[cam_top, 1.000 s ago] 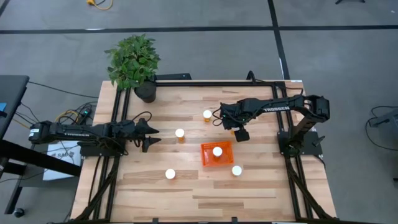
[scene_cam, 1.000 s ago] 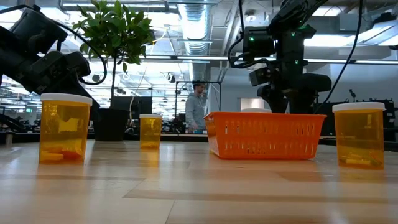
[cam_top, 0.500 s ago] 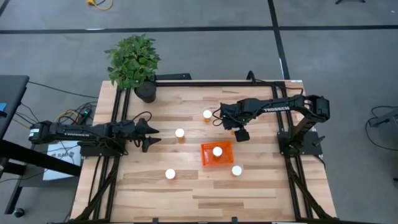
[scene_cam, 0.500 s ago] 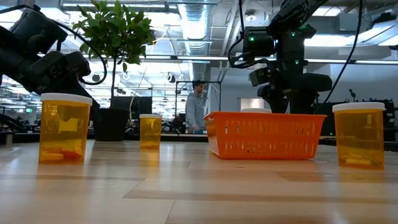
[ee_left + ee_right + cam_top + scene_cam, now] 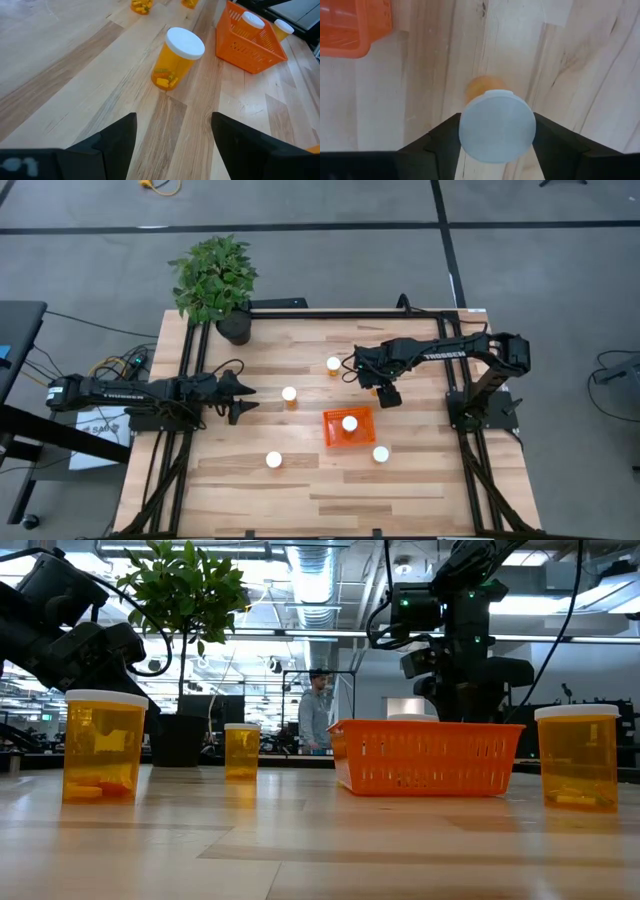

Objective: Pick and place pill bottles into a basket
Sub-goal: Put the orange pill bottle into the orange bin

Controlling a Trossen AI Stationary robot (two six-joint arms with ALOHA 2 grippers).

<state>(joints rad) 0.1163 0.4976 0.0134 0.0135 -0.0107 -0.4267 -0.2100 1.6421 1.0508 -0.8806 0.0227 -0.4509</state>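
Right claw is sitting with its fingers against the white cap of a small orange translucent pill bottle, at 1 o'clock from the bright orange perforated plastic basket on the wooden desk. One bottle is standing inside the basket. Risk: a cap-only grip could slip or tip the bottle during lifting. Left claw is waiting part-open, empty, at 9 o'clock

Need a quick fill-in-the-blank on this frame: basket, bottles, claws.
1. The small orange perforated plastic basket holds ___ white-capped translucent orange pill bottle.
2. The left claw is ___, with nothing between its fingers.
3. Outside the basket, ___ more bottles stand on the wooden table, one of them under the right claw.
Missing words: one; open; five.
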